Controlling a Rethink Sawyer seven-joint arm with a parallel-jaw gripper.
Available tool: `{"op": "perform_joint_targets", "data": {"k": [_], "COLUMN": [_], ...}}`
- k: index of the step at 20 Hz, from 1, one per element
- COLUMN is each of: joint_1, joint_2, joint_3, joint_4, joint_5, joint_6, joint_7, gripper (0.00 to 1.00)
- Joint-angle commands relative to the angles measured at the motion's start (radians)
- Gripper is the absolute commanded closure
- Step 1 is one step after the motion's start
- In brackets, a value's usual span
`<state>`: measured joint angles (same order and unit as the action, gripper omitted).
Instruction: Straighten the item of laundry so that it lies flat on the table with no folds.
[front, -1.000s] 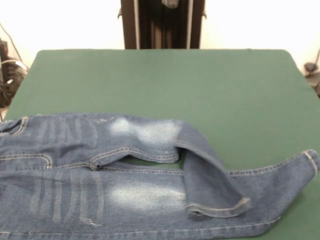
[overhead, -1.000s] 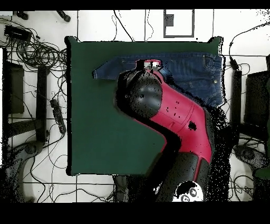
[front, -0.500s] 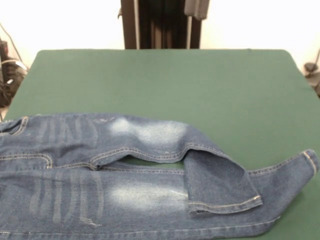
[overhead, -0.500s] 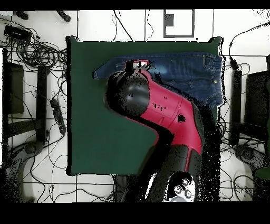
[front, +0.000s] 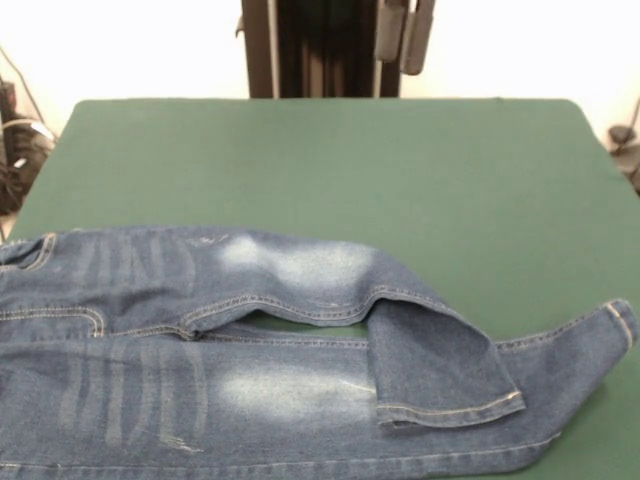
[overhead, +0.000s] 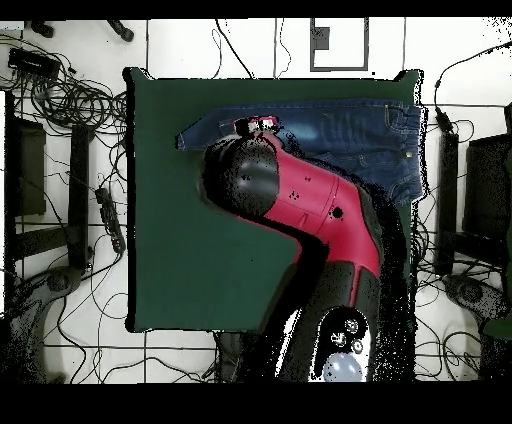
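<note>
One pair of jeans (front: 250, 350) lying along the near edge of the table (front: 320, 160), waistband end and lower side running out of frame. One leg doubling back over the other at the cuff (front: 450, 408). One gripper (front: 402, 35) hanging high above the jeans, fingers spread, holding nothing. Far half of the table showing bare.
</note>
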<state>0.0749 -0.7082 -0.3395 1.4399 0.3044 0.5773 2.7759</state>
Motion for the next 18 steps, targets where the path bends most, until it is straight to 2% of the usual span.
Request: {"op": "perform_joint_targets", "data": {"k": [1, 10, 18], "joint_1": [-0.012, -0.034, -0.028], "joint_2": [0.122, 0.196, 0.267], "joint_3": [0.142, 0.169, 0.145], "joint_4": [0.054, -0.001, -0.057], "joint_5": [-0.060, -0.092, -0.115], "joint_6": [-0.016, -0.068, -0.103], "joint_7": [-0.027, -0.005, 0.037], "gripper": [0.00, 0.00, 0.00]}}
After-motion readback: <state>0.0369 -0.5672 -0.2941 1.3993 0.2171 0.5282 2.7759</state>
